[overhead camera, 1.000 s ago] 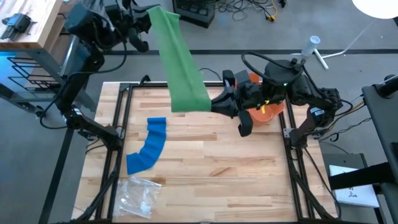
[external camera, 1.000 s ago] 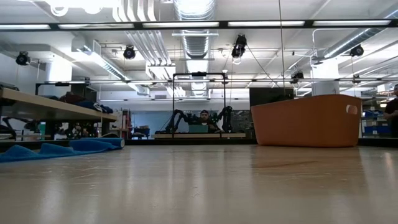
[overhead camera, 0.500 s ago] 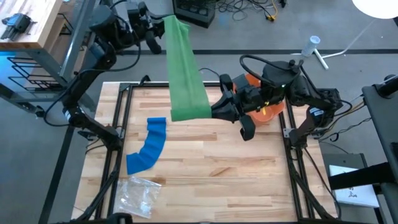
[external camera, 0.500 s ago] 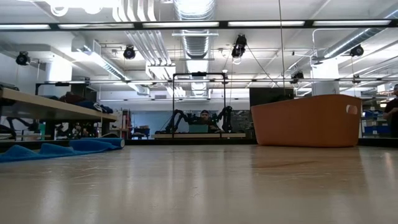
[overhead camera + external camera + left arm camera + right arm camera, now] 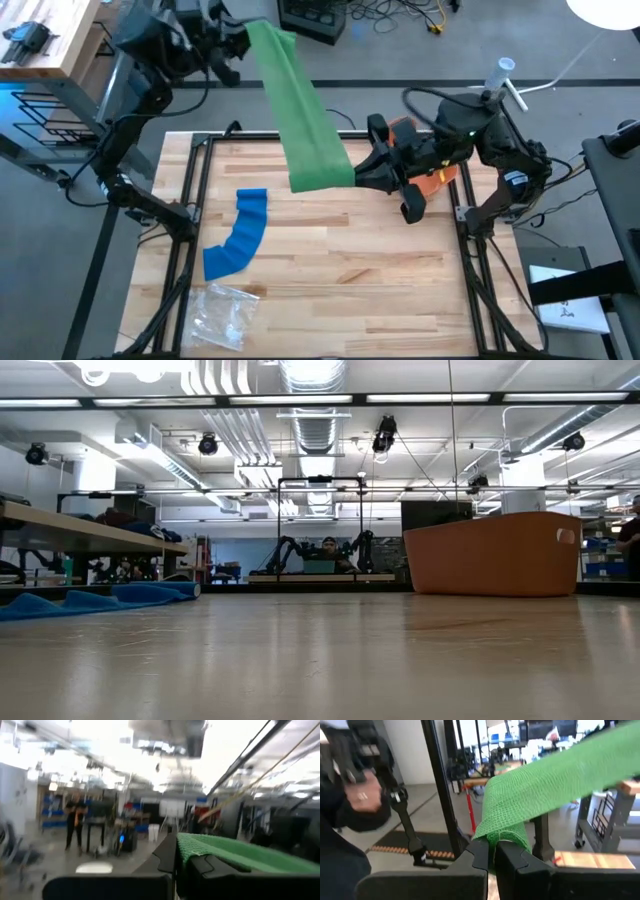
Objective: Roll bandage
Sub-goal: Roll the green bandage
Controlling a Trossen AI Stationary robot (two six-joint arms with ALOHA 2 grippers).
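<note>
Left gripper [image 5: 243, 38], raised at 11 o'clock, and right gripper [image 5: 358, 176], mid-table, each clench one end of the taut green bandage [image 5: 300, 110].

I am two dark arms, matte black from shoulder to tip, built of chunky rounded joint housings linked by slimmer straight tubes. My left arm [image 5: 135, 95] is bulky at the upper joints, with a black cable looping loosely beside its wrist. My right arm [image 5: 500, 160] carries a thick black cable arching in a wide loop over its forearm, and a small light label sits on one of its lower joints. My left gripper [image 5: 175, 870] and right gripper [image 5: 492, 862] each end in two flat, angular black fingers with bevelled edges, set on a broad black crossbar
</note>
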